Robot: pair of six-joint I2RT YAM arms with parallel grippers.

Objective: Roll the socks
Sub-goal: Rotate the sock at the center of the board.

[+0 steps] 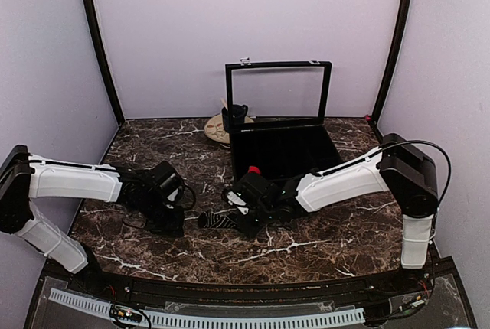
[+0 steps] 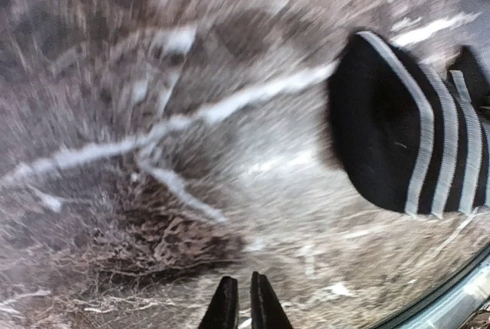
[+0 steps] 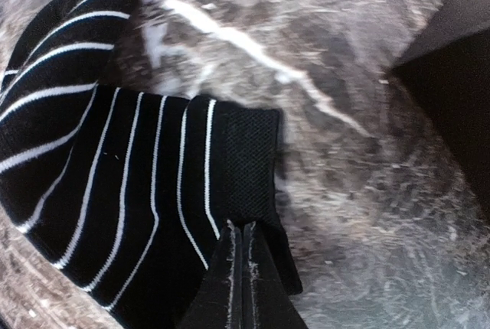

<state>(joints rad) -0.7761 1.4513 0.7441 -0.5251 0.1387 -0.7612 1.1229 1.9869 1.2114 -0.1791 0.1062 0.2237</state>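
Note:
The socks (image 1: 217,219) I see are black with thin white stripes, lying bunched on the marble table between my two grippers. In the right wrist view the socks (image 3: 115,168) fill the left half, and my right gripper (image 3: 243,228) is shut on the plain black cuff edge. From above, the right gripper (image 1: 239,216) sits at the bundle's right end. My left gripper (image 2: 243,281) is slightly open with nothing between its fingers and hovers over bare marble. A rounded end of the socks (image 2: 406,130) lies off to its upper right. From above, the left gripper (image 1: 174,220) is just left of the bundle.
A black box (image 1: 283,153) with its lid (image 1: 277,92) raised stands behind the right arm. A small red thing (image 1: 253,170) sits at the box's front left corner. A dark blue mug (image 1: 235,115) and a pale round disc (image 1: 217,128) stand at the back.

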